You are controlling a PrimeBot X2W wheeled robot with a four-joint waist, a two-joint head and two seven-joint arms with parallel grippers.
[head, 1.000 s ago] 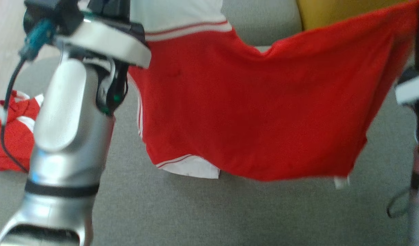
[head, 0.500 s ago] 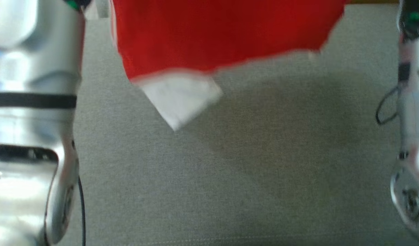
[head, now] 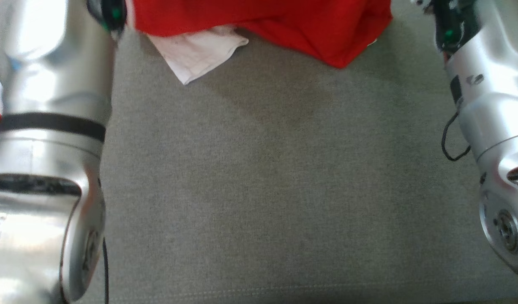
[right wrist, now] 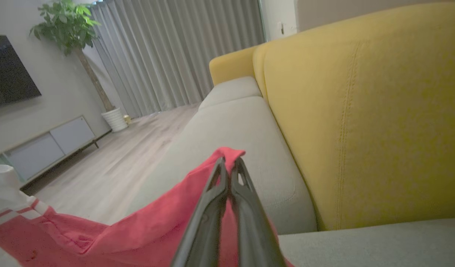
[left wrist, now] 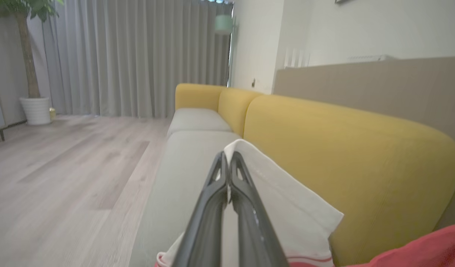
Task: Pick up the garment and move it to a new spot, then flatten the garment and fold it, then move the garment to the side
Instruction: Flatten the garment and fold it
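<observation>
Lowered, the soft red-and-white jersey now bunches on the woven grey cushion, stretched left-right; I see left gripper and right gripper pinching its corners.

Below me lies the sofa's grey seat, with a seam running along its near edge. Its yellow backrest rises along the seat's back edge, and a beige panel stands behind it. Off the seat's front edge I see pale wooden floor, grey curtains hanging down to it, and a potted plant in a white pot beside them. A dark screen hangs on the wall above a low cabinet.
</observation>
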